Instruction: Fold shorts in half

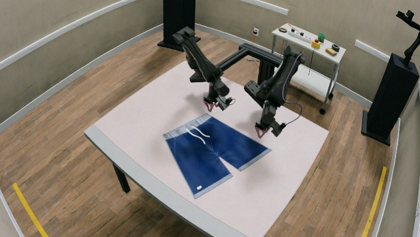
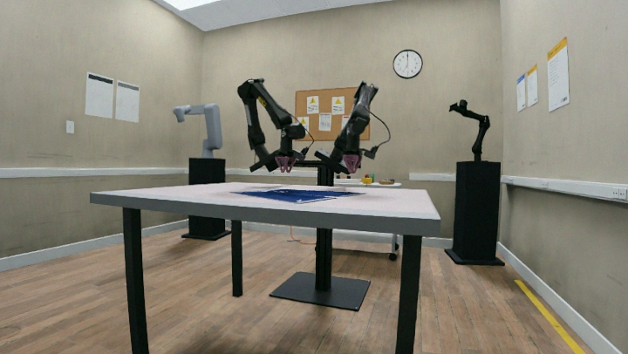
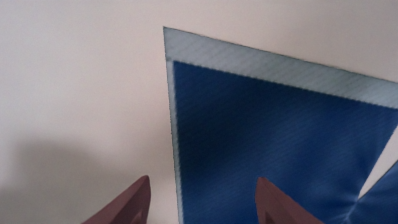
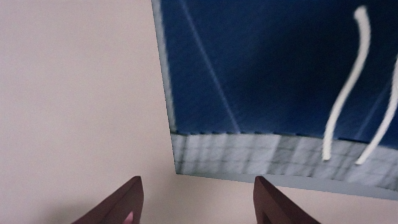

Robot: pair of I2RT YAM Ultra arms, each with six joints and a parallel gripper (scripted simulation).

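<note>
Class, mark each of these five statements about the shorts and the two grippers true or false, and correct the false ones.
1. The shorts lie unfolded on the table. True.
2. The left gripper is shut on a hem. False: it is open, holding nothing.
3. The drawstrings are white. True.
4. The right gripper is nearer a leg hem than the waistband. False: it is nearer the waistband.
5. Both grippers are above the table. True.

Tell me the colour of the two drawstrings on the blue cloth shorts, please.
White drawstrings; the right wrist view shows best.
</note>
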